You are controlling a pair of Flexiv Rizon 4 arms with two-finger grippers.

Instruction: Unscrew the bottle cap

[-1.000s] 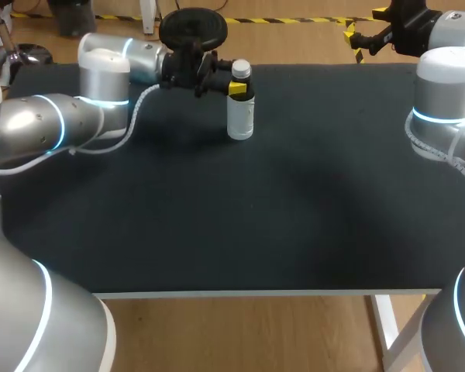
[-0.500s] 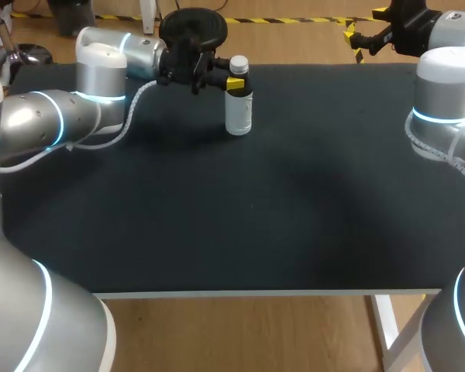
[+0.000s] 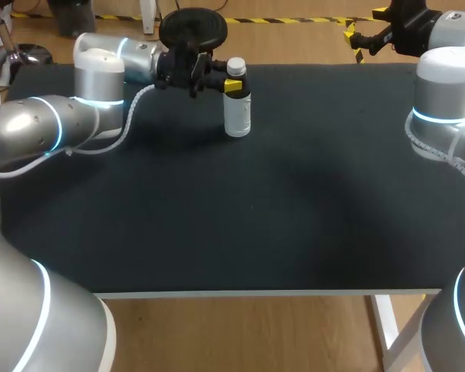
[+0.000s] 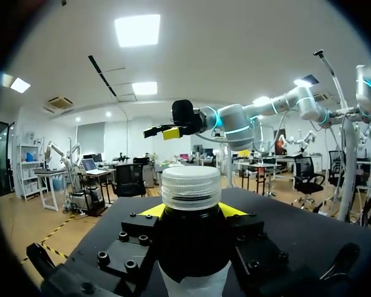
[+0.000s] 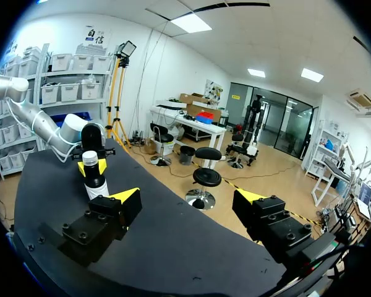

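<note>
left tool (image 3: 232, 85) clamps upright bottle (image 3: 238, 118) below cap (image 3: 235, 67); right tool (image 5: 187, 199) wide, well apart

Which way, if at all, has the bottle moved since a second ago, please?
Yes: the bottle shifted slightly left and toward the far edge of the table.

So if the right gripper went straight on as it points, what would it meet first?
Probably nothing: ahead of the right gripper the way looks free. The bottle in the left gripper stands aside, beyond one finger.
</note>
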